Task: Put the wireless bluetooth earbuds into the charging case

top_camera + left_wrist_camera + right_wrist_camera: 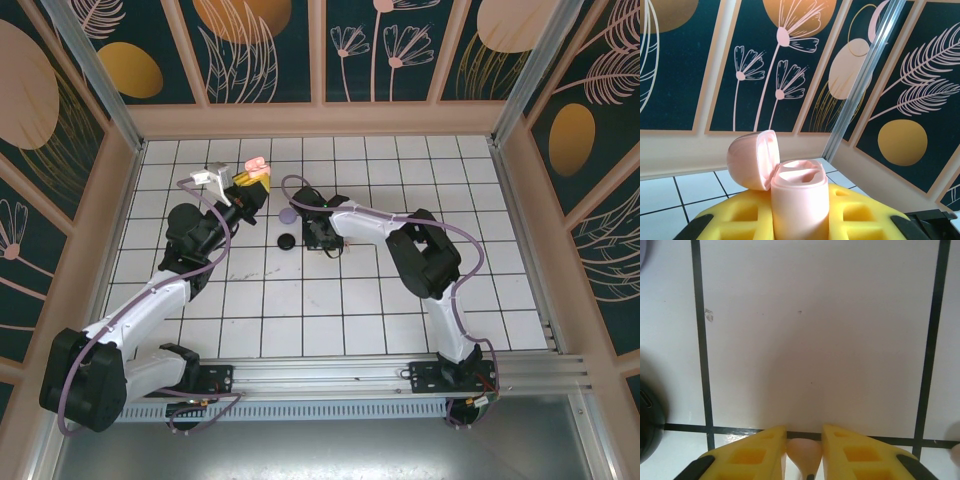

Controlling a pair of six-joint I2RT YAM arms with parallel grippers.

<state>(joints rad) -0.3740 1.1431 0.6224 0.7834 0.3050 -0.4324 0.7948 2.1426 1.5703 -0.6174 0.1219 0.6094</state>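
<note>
Left claw (800, 222): clamped on the pink charging case (800, 197), which is held upright between yellow waffled pads (740, 216).
Case: smooth rounded plastic; the domed lid (752, 159) is hinged open leftward and moulded wells are exposed.
Right claw (804, 432): closed on a pale pink earbud (804, 452), whose bulb is pinched between the fingers.
Black case (646, 420): rounded, seen left of the right claw on white tile (810, 340).

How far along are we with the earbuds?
Done: the pale pink round plastic charging case is open, lid flipped back, gripped in the left hand.
In hand: the right hand pinches a pale pink stemmed earbud on the white tiled table.
Left: seating it; the case's slots look empty. A black round case waits.
</note>
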